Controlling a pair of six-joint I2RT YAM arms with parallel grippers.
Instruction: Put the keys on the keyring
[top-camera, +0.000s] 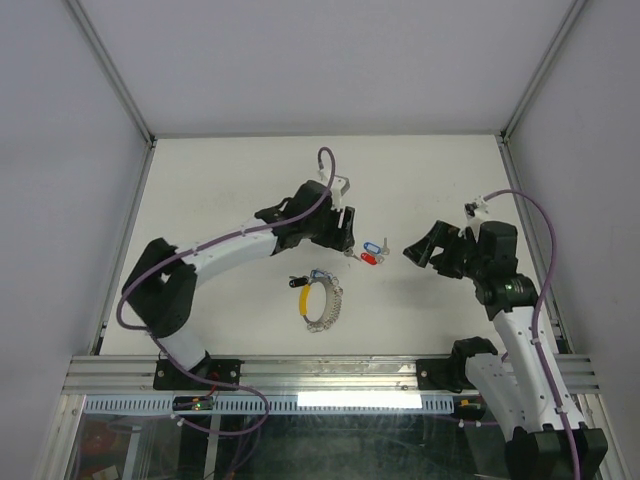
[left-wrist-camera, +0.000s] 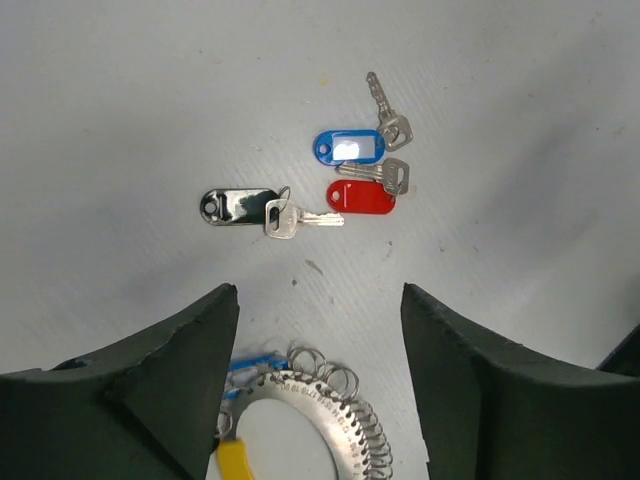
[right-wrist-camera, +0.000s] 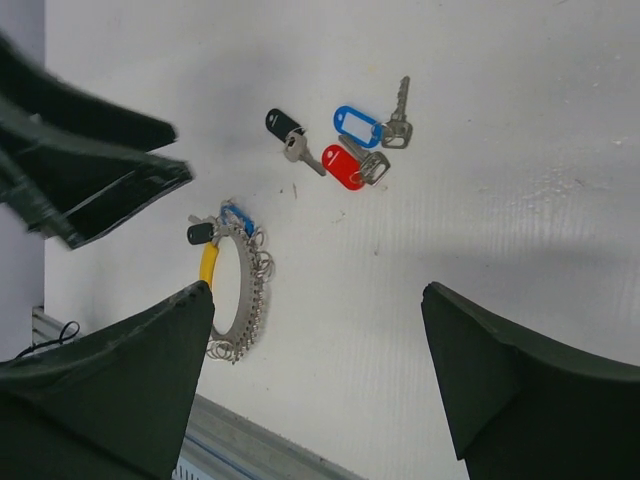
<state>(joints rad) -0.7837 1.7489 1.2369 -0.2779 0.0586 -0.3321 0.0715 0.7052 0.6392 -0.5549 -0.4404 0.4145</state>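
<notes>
The left fingers (left-wrist-camera: 170, 380) stand apart with nothing between them, well above the white surface (top-camera: 220, 180). The right fingers (right-wrist-camera: 500, 380) are also wide apart and empty, off to the 3 o'clock side of the work.

In the left wrist view three loose keys lie flat on the surface at 12 o'clock of the fingers. The black-tag key (left-wrist-camera: 240, 207) lies with its tip right at the red tag. The blue-tag key (left-wrist-camera: 348, 147) and the red-tag key (left-wrist-camera: 360, 197) lie close together, their metal parts touching or overlapping. The keyring (right-wrist-camera: 252, 295) lies flat at 6 o'clock of the left fingers, near the keys but not touching them. A black tag (right-wrist-camera: 200, 233) and a blue tag (right-wrist-camera: 237, 218) seem to hang on it beside the yellow arc (right-wrist-camera: 207, 265), so I judge the task is partly done, with three keys left.

What can go wrong:
- The keys are very small and thin against the fingers, so a closing grip may slide over one or push it away.
- The blue and red pair may come up together, or one may drag the other.
- The keyring is held by nothing, so it may slide or turn when a key is pressed against it.
- A key held by its tag can swing, and the small loop may then miss the ring.
</notes>
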